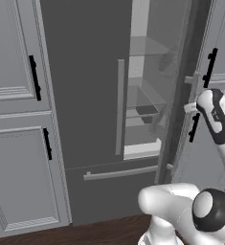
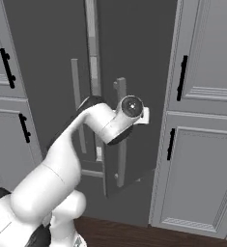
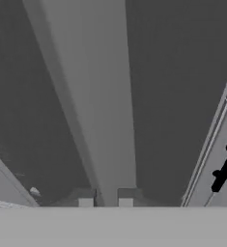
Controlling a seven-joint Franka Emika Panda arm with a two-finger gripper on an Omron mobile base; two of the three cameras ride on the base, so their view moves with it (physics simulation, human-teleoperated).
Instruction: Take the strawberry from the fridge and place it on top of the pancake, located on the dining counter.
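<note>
Fridge [image 1: 85,95] R door part open, shelves visible. Jaws clamped narrow on R door handle [image 3: 103,120], fingertips [image 3: 86,198] either side.

fridge [image 1: 95,95]: top cut by frame | interior: mostly hidden behind door | shelf contents: indistinct

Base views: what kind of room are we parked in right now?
A kitchen, most likely. A tall dark grey fridge stands with its right door ajar, pale glass shelves showing inside, and light grey panelled cabinets with black handles flank it above a dark wood floor.
</note>
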